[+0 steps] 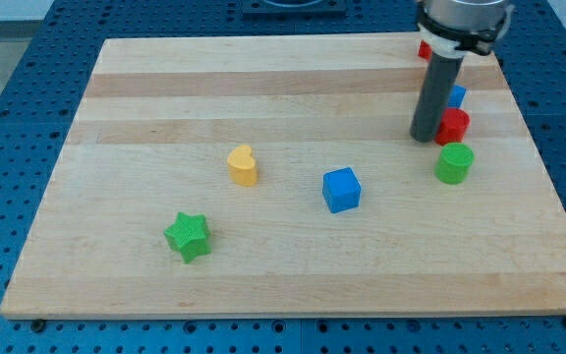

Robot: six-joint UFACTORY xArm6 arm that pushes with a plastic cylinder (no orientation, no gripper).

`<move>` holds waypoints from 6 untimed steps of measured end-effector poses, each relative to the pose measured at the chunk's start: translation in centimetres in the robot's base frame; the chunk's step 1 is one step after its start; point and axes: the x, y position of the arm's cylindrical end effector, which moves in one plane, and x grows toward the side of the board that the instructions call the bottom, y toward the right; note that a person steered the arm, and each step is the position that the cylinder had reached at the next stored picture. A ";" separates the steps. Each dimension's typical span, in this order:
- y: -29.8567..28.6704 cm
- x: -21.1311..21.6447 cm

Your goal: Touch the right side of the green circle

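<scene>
One green circle (454, 163); my tip (424, 138) up-left, beside red block (452, 126).

My tip (424, 137) stands on the surface (145, 108) just left of the red block (452, 126), with the green circle (454, 163) near it toward the view's lower right. The red block sits close above the green circle, and a blue block (457, 96) lies beyond it, crowding that upper side. The circle's right flank faces bare surface out to the edge. The blue cube (341, 190) stands well apart on the left.
</scene>
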 end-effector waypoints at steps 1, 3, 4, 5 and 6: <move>0.5 0.0; -2.2 1.3; -3.0 2.6; -3.0 5.9; -1.6 6.7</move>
